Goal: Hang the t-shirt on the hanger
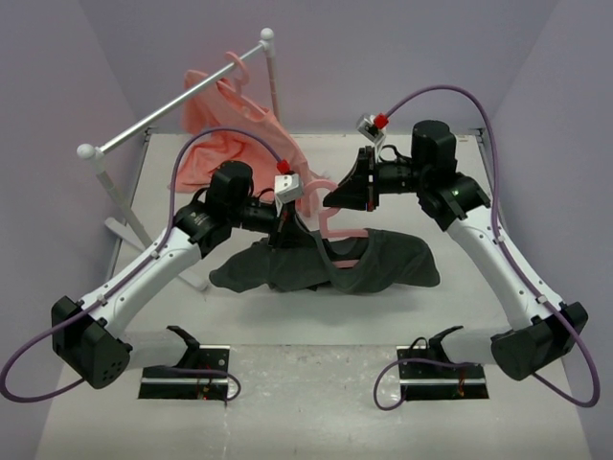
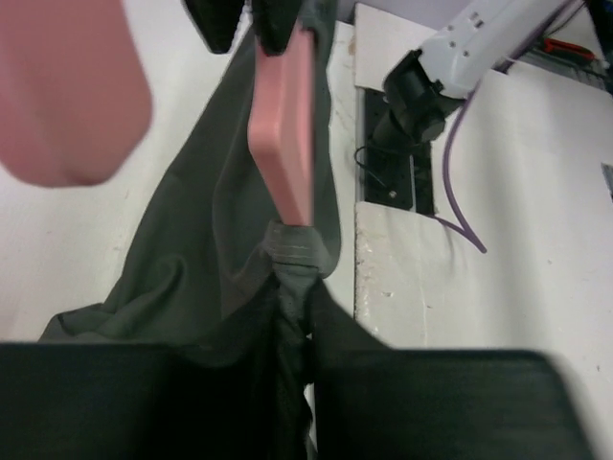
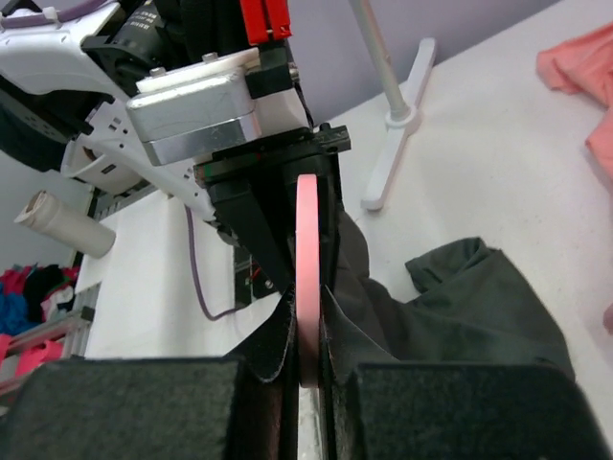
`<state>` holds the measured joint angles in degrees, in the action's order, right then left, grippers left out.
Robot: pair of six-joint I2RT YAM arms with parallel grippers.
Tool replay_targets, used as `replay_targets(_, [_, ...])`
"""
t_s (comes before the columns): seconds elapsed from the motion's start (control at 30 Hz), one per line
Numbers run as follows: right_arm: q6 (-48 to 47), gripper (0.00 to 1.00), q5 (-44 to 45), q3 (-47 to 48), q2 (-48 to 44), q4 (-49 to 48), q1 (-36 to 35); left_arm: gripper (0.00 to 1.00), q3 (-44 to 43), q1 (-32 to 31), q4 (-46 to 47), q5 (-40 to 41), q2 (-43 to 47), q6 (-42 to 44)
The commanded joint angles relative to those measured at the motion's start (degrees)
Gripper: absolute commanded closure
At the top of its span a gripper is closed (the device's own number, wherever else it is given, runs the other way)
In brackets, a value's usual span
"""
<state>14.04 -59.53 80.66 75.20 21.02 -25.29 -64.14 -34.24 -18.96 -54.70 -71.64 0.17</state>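
Dark charcoal t-shirt (image 1: 393, 259) slumped across mid-table, neck end lifted between the two arms, body and a sleeve spread flat toward the right; open white tabletop (image 1: 316, 326) along its near edge and off to the right, less room on the left. Cloth plain, creased and bunched at the collar. Salmon-pink hanger (image 1: 345, 233) pushed into the neck opening, hook clear above the fabric. Left gripper (image 2: 292, 350) pressed together on a fold of the collar, just beside the hanger. Right gripper (image 3: 308, 369) pinching the hanger edge-on, dark cloth draped either side. Behind left, near the left arm, white garment rack (image 1: 88, 151) with a salmon-pink garment (image 1: 230, 139) on another pink hanger (image 1: 239, 65); lilac walls (image 1: 57, 77) around the table
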Motion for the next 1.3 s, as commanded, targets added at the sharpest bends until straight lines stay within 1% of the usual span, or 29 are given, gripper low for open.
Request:
replay_targets(0.0, [1.75,1.00,-2.23,-0.90,-3.76,-7.31,-0.48,0.51,-6.49,0.43,-1.97,13.51,0.25,-0.10])
replay_targets(0.03, [1.69,1.00,1.90,-1.64,-5.13,-7.48,-0.38,0.21,-7.40,0.49,-2.66,18.42,0.62,-1.14])
replay_targets(0.07, [1.75,1.00,3.04,-1.89,-5.65,-7.48,0.07,0.17,-7.60,0.51,-2.80,20.07,0.93,-2.13])
replay_targets(0.1, [2.25,1.00,7.59,-3.03,-8.09,-7.52,2.18,0.00,-8.28,0.59,-3.24,28.10,2.73,-3.11])
replay_targets(0.13, [3.90,1.00,8.54,-3.73,-9.96,-7.62,4.01,0.00,-7.80,0.66,-2.67,35.98,5.25,-4.20])
replay_targets(0.17, [6.16,1.00,8.51,-4.05,-10.99,-7.47,7.07,0.00,-6.99,0.66,-2.01,41.45,7.07,-6.81])
replay_targets(0.2, [7.00,1.00,8.18,-4.33,-12.88,-7.38,8.70,0.00,-5.41,0.66,-0.22,47.29,9.35,-8.54])
replay_targets(0.23, [7.39,1.00,8.07,-4.72,-13.82,-7.16,9.86,0.00,-2.45,0.58,0.64,57.25,13.59,-11.89])
replay_targets(0.27, [7.20,1.00,8.84,-4.66,-15.26,-5.92,10.97,0.00,-1.00,0.58,1.95,61.22,17.25,-13.28])
replay_targets(0.33, [5.59,1.00,11.84,-3.30,-16.54,-2.43,11.73,0.00,5.07,0.58,4.78,71.68,22.11,-17.20])
replay_targets(0.4, [4.67,1.00,13.62,-0.96,-17.39,0.44,12.11,0.00,12.57,0.58,8.52,75.54,29.02,-19.17])
replay_targets(0.43, [4.60,1.00,13.54,0.43,-17.57,1.08,12.21,0.00,15.47,0.59,13.20,72.74,32.94,-18.95])
replay_targets(0.53, [5.45,1.00,12.87,2.44,-18.23,1.57,12.54,0.00,23.64,0.66,20.14,69.77,37.03,-19.91])
replay_targets(0.6, [6.09,1.00,12.03,3.68,-18.39,1.57,12.52,0.02,25.33,0.66,21.40,68.02,36.12,-19.89])
replay_targets(0.7, [6.35,1.00,10.41,5.44,-18.50,2.01,12.63,0.10,24.00,0.66,20.64,65.54,32.50,-18.55])
replay_targets(0.77, [6.53,1.00,9.65,7.26,-18.51,2.62,12.58,0.25,22.45,0.62,21.04,62.28,28.88,-17.85])
replay_targets(0.8, [6.53,1.00,9.69,7.92,-18.55,2.79,12.63,0.29,22.30,0.66,21.60,60.52,28.29,-17.62])
replay_targets(0.83, [6.57,1.00,9.69,8.56,-18.55,2.93,12.63,0.29,22.38,0.63,22.45,58.58,27.89,-17.53])
replay_targets(0.9, [6.44,1.00,9.69,11.34,-18.13,3.92,12.63,0.28,23.54,0.63,26.62,49.65,27.53,-17.04])
replay_targets(0.93, [6.50,1.00,9.51,12.13,-17.82,4.28,12.65,0.31,23.91,0.58,28.05,47.79,27.25,-16.84])
replay_targets(0.97, [6.64,1.00,9.09,12.94,-17.44,4.66,12.70,0.39,24.20,0.58,29.44,46.35,26.82,-16.37])
replay_targets(1.0, [6.75,1.00,8.75,13.65,-17.28,4.92,12.67,0.54,24.22,0.58,29.92,45.70,26.64,-16.06])
replay_targets(1.03, [6.74,1.00,8.99,14.60,-16.98,5.30,12.63,0.84,23.70,0.63,29.01,46.90,26.24,-16.29])
replay_targets(1.07, [6.61,1.00,9.59,15.28,-16.75,5.62,12.68,1.00,23.11,0.66,27.69,48.95,25.74,-16.71])
replay_targets(1.1, [6.34,1.00,10.22,15.59,-16.69,5.89,12.72,1.00,22.44,0.63,25.96,53.32,25.24,-17.37])
replay_targets(1.17, [5.76,1.00,11.19,15.75,-16.57,6.59,12.78,1.00,20.52,0.64,21.07,65.30,24.02,-19.83])
replay_targets(1.27, [5.17,1.00,11.95,14.35,-17.07,6.67,12.93,1.00,16.47,1.33,11.27,77.34,21.45,-23.77])
